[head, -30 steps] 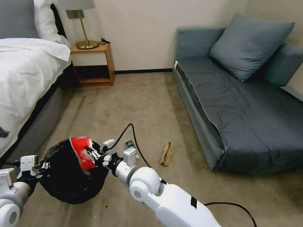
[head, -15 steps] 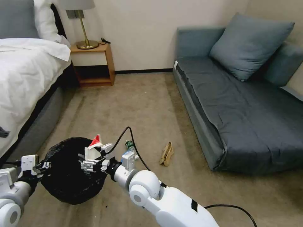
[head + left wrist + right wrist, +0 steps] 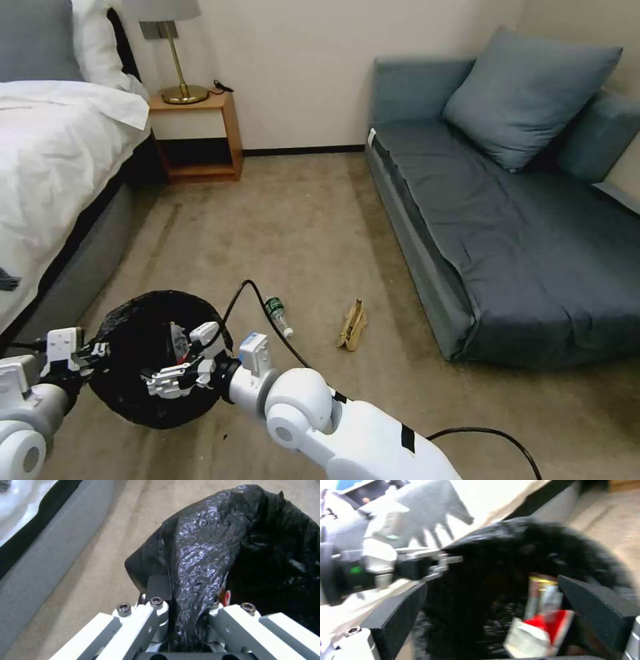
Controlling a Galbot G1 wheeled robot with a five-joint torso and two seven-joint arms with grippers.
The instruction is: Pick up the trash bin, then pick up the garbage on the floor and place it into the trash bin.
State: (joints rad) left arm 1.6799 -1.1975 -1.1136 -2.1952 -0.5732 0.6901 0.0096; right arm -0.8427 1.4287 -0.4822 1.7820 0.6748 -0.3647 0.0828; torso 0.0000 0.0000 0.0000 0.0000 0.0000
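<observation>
- Trash bin is up off the carpet on my left; left gripper has its fingers clamped on the black bag liner at the rim.
- Inside I can see a red-and-white snack packet, loose in the bag.
- Right gripper sits over the bin mouth, fingers spread apart, holding nothing.
- On the floor between bin and sofa: a clear bottle with a green label, and a small brown paper bag just beside the sofa.
- Can't read any writing.
</observation>
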